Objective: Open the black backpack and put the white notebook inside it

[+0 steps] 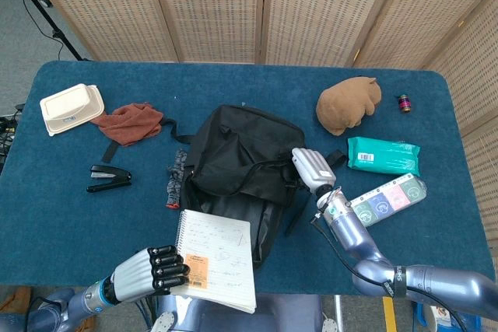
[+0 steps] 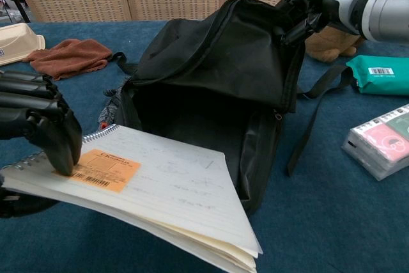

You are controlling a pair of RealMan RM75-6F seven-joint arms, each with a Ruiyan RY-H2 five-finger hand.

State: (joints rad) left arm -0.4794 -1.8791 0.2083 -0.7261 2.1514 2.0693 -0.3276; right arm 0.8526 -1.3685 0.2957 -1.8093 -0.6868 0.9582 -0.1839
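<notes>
While the right hand (image 2: 316,4) pinched the black backpack (image 2: 217,81) open, the left hand (image 2: 38,129) gripped the white notebook (image 2: 160,190); it was not inside yet.

Black backpack (image 1: 241,167) lies mid-table, mouth gaping open; white spiral notebook (image 1: 216,268) sits tilted just before it.

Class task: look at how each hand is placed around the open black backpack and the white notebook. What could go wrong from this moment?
1. The left hand grips the white notebook only at its spiral corner; the far pages sag and may catch on the black backpack at its opening.
2. The right hand holds the backpack's flap up; if it slips, the opening could fall shut.
3. The notebook looks almost as wide as the opening, so it may jam.
</notes>
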